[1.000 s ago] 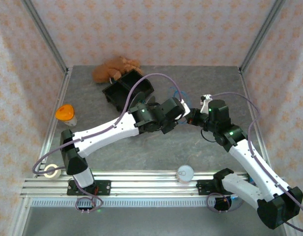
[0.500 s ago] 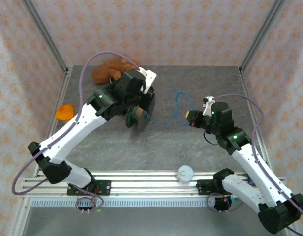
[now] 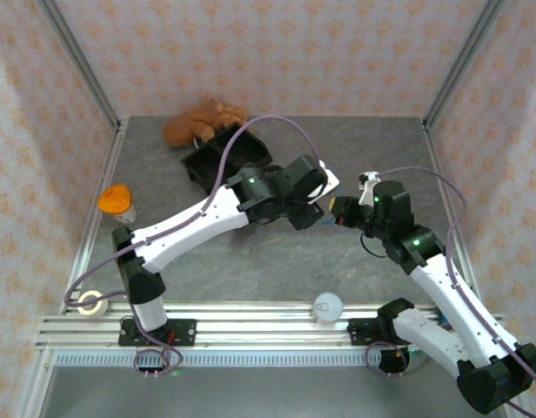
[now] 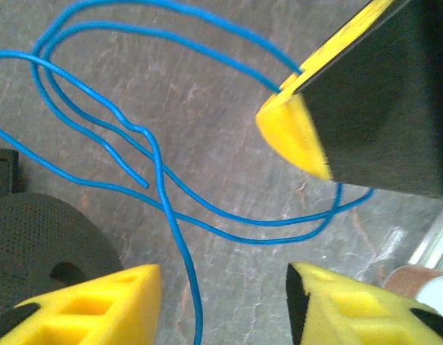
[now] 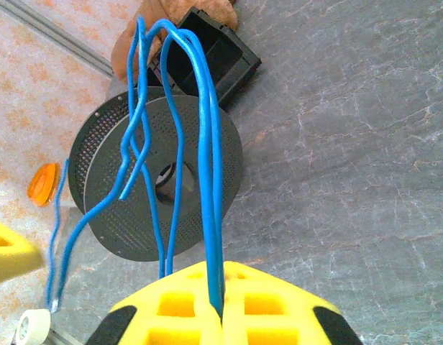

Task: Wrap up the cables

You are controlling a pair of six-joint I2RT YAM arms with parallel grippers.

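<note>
Swinging back from the spool [image 5: 99, 172], left hand [image 4: 221, 302] now hangs open and empty by the blue cable [image 4: 157, 162] loops hanging above the tabletop [image 4: 229, 144]; right hand [image 5: 216, 305] pinches a strand, so wrapping's barely started.

Blue cable [image 4: 166, 205] cut by the bottom edge, probable spool [image 4: 42, 230] cropped at left

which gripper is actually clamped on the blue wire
The right gripper: it is pinched shut on the thin blue cable. The left gripper stands open, the cable only passing through its gap.
</note>
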